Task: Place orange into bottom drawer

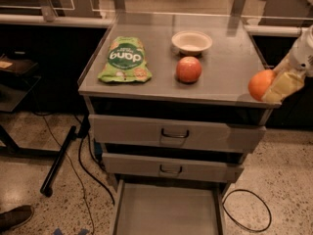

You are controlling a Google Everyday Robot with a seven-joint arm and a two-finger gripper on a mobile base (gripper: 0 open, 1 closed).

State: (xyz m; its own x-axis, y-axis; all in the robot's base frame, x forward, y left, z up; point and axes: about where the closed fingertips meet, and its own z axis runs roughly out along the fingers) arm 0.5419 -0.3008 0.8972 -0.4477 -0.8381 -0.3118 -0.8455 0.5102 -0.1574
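Observation:
The orange (260,84) is round and bright, held in the air at the front right corner of the grey cabinet top (220,77). My gripper (274,86) comes in from the right edge and is shut on the orange, with a pale yellowish finger (281,86) against its right side. The bottom drawer (166,210) is pulled out below, a wide grey tray with a flat floor and nothing in it. The gripper and the orange are well above it and to its right.
On the cabinet top lie a redder apple (189,69), a white bowl (191,41) and a green snack bag (124,58). The two upper drawers (173,133) with loop handles are shut. A black cable (247,209) loops on the floor at the right. A shoe (14,218) shows at the lower left.

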